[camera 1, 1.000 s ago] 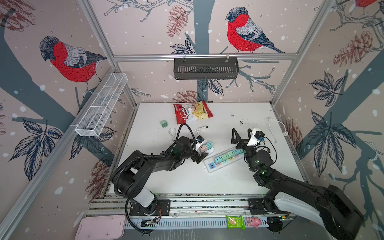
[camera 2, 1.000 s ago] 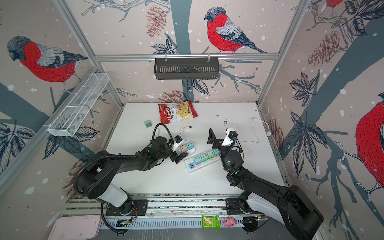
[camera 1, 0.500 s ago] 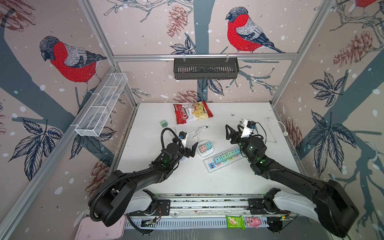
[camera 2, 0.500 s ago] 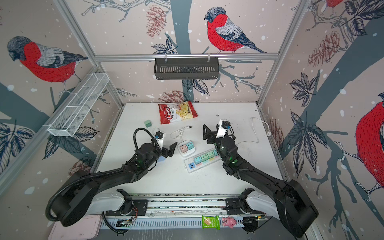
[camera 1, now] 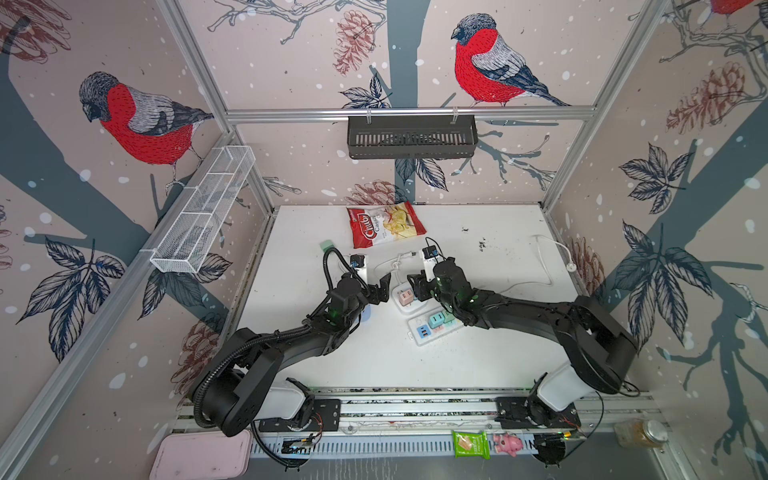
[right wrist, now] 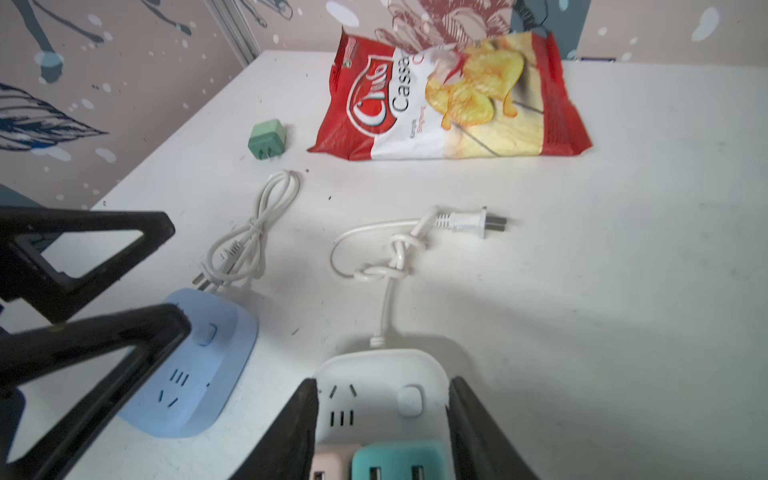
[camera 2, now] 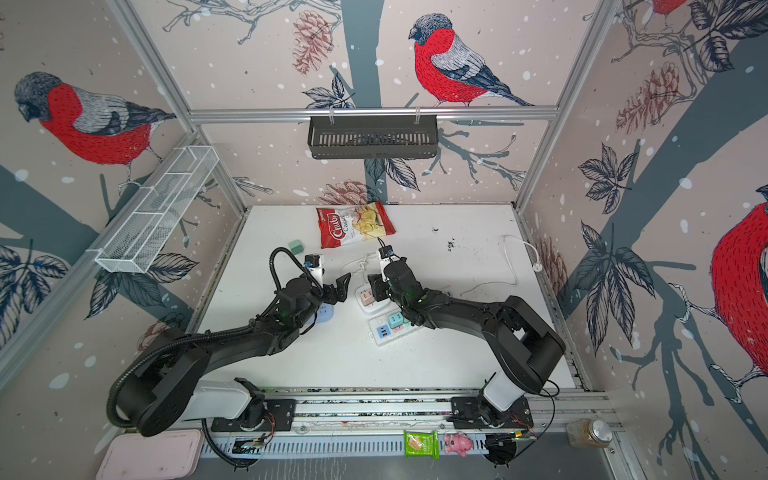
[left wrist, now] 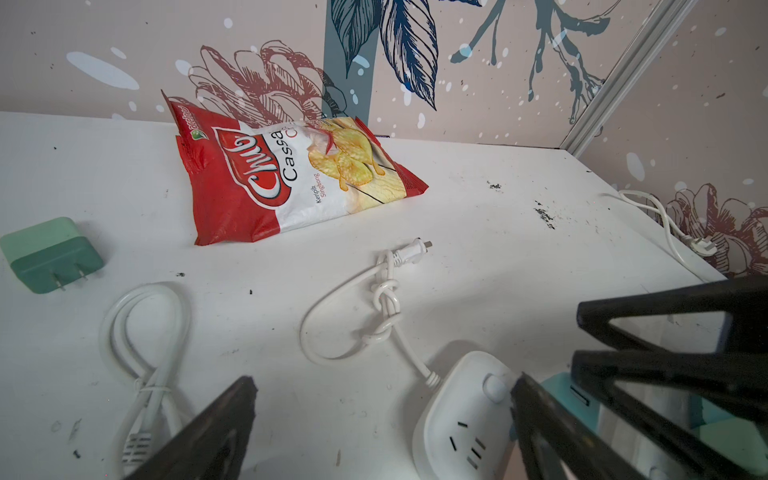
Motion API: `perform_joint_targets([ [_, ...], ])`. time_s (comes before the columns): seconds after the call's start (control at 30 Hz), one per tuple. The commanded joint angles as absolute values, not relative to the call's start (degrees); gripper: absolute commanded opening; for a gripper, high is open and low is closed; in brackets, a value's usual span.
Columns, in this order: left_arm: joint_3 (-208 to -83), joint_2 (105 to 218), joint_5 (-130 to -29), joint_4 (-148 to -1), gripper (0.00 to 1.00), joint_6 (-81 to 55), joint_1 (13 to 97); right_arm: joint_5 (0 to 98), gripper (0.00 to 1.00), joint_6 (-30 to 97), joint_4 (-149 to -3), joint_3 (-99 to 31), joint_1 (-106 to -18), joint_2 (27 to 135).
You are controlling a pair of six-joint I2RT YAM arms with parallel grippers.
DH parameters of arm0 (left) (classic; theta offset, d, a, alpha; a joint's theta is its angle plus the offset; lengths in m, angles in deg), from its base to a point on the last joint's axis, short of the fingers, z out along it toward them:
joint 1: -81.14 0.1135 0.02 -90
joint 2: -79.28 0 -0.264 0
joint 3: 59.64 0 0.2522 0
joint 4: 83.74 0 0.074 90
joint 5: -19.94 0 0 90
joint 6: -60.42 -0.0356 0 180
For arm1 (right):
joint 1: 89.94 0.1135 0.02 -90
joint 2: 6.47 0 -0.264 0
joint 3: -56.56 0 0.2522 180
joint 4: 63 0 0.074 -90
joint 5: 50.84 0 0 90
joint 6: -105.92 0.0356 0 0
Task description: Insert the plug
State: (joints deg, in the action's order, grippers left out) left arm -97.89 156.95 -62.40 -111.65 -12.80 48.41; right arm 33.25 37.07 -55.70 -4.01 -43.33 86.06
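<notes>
A small white power strip point(right wrist: 374, 370) carries a pink adapter point(right wrist: 332, 457) and a teal one point(right wrist: 399, 461). My right gripper point(right wrist: 382, 386) is half open and closing above it; both top views show this gripper point(camera 1: 415, 286) point(camera 2: 376, 291) at the white power strip point(camera 1: 405, 305). The strip's knotted cord ends in a loose white plug point(right wrist: 465, 220) point(left wrist: 411, 251) on the table. A green plug adapter point(left wrist: 50, 253) point(camera 1: 327, 246) lies loose beside the chips bag. My left gripper point(left wrist: 382, 380) point(camera 1: 380, 289) is open and holds nothing, just left of the white strip point(left wrist: 465, 415).
A blue power strip point(right wrist: 199, 365) point(camera 2: 324, 313) with a bundled cord sits under the left arm. A long white strip point(camera 1: 432, 326) holding several adapters lies in front. A red chips bag point(camera 1: 386, 224) is at the back, and another white cable point(camera 1: 552, 257) is at the right edge.
My right gripper has moved left from the long strip and is closing above the small white strip. The left gripper has pulled back off that strip and stays open.
</notes>
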Motion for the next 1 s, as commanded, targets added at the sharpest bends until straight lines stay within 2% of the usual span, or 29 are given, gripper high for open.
perform_joint_targets([
  [0.0,-98.4,156.9,-62.3,-112.5,0.95,-11.3,48.6,32.5,0.49,39.0,-53.9,-4.3,-42.3,88.2],
  [0.23,-98.9,158.9,-64.2,-113.2,0.96,-10.8,48.6,26.0,0.48,43.2,-45.4,1.4,-39.5,88.7],
  [0.57,-98.7,158.3,-63.0,-112.9,0.96,-11.2,48.7,12.1,0.49,38.2,-42.3,3.0,-36.5,92.8],
  [0.63,-98.7,158.2,-62.9,-112.8,0.96,-11.2,48.6,9.5,0.55,35.5,-41.1,3.8,-35.6,92.1],
  [0.77,-98.9,158.5,-63.4,-113.0,0.96,-11.0,48.6,7.2,0.73,30.7,-40.3,4.2,-34.4,91.1],
  [0.87,-99.0,158.6,-63.7,-113.1,0.96,-11.0,48.7,8.2,0.8,28.1,-39.5,4.7,-33.6,90.2],
  [0.97,-98.9,158.3,-63.3,-112.9,0.96,-11.2,48.8,6.4,0.82,28.1,-42.7,4.1,-33.0,89.5],
])
